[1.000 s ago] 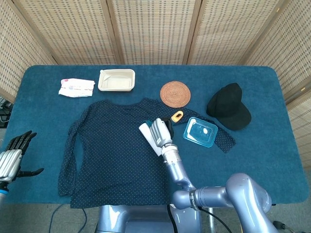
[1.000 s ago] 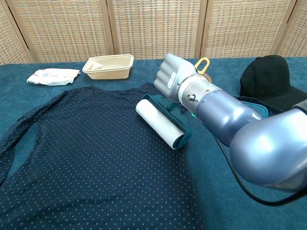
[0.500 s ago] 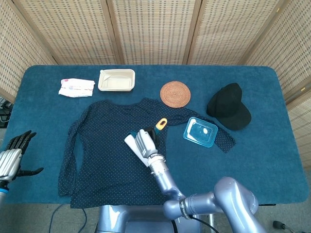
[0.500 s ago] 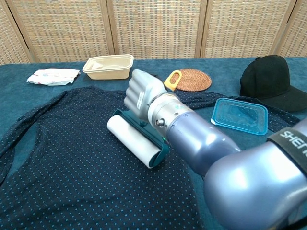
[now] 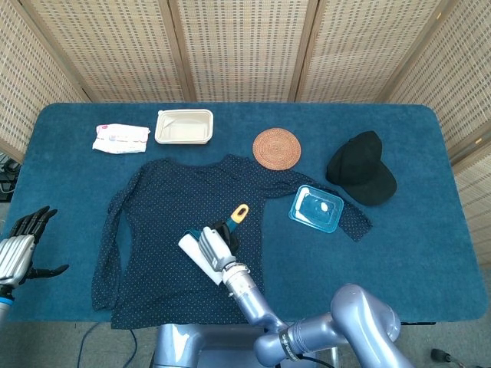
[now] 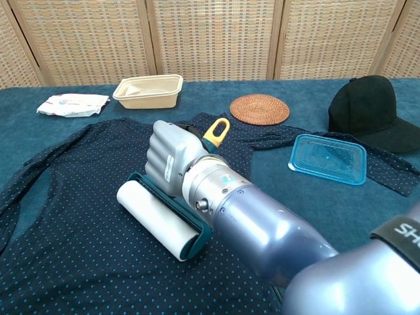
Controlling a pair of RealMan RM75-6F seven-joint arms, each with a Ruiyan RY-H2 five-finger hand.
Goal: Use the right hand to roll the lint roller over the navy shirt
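The navy dotted shirt [image 5: 165,222] [image 6: 72,216] lies spread flat on the blue table. My right hand [image 5: 215,244] [image 6: 169,159] grips the handle of the lint roller, whose white roll [image 5: 198,260] [image 6: 156,220] presses on the middle of the shirt. Its yellow loop end [image 5: 240,211] [image 6: 216,132] sticks out behind the hand. My left hand [image 5: 21,245] is held open above the table's left edge, holding nothing; only the head view shows it.
Along the back stand a wipes packet [image 5: 120,138], a beige tray [image 5: 184,126] and a woven coaster [image 5: 277,148]. To the right are a black cap [image 5: 362,168] and a blue lidded container [image 5: 316,208] resting on the shirt's sleeve.
My right hand has drawn the roller leftward and toward me across the shirt, from near the container to the shirt's middle. The left hand has stayed still.
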